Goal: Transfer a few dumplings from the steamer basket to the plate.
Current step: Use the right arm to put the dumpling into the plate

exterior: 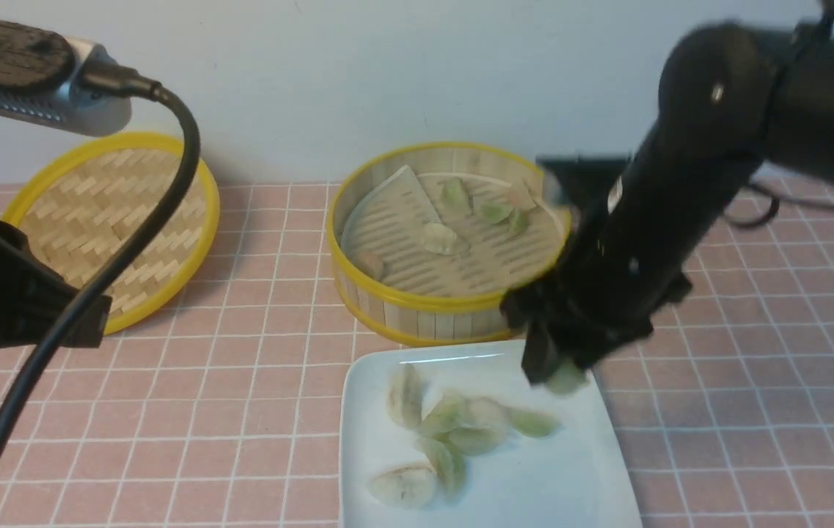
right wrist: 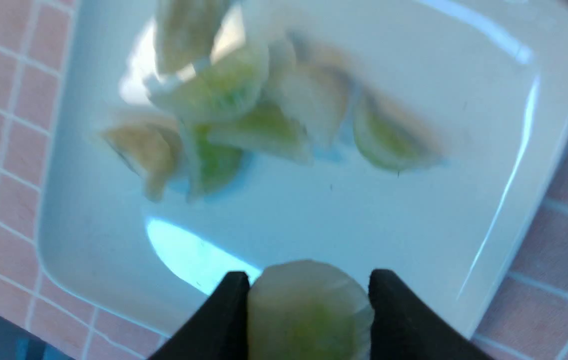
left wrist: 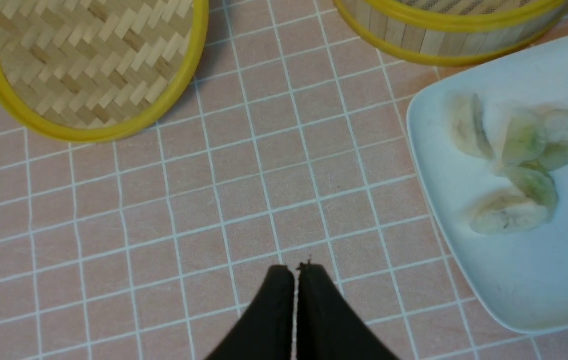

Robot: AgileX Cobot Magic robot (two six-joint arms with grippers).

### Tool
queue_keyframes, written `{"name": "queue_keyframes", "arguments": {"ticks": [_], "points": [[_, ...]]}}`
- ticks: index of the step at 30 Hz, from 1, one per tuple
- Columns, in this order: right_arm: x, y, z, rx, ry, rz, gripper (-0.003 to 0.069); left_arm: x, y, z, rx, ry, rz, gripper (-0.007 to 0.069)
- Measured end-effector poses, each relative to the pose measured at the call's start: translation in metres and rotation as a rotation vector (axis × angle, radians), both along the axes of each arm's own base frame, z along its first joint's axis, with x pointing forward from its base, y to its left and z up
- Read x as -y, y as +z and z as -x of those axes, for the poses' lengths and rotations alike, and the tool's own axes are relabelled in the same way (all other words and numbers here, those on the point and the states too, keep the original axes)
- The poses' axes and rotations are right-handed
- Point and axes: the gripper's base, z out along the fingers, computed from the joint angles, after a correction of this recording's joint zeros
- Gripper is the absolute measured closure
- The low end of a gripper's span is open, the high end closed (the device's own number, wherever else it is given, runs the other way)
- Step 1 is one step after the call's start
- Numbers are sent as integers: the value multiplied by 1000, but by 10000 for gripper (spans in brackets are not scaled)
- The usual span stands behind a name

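Over the white square plate (exterior: 534,477), ready for the drop.
The black right claw (right wrist: 308,300) grips a pale-green crescent dumpling (right wrist: 308,320); lowering, then letting go, should come next.

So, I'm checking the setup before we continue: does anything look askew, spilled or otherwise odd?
One oddity: the pale liner in the steamer basket has an edge raised at the back left, not lying flat. I see no spill.
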Motion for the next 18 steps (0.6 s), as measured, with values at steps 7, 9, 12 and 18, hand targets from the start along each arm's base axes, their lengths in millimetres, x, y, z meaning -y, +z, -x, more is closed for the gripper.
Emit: {"name": "queue_keyframes", "arguments": {"ticks": [7,9,12,18], "points": [[-11,-42,7,-16,-16,0,358,2,1,-2,23,-10,15,631],[-15,-43,6,5,-24,-19,267,2,2,-2,25,-11,17,631],[-17,-39,4,17,-7,-28,145,2,2,-2,25,-11,17,631],[-15,-15,8,-5,51,-12,102,2,2,-2,27,-11,17,631]]}}
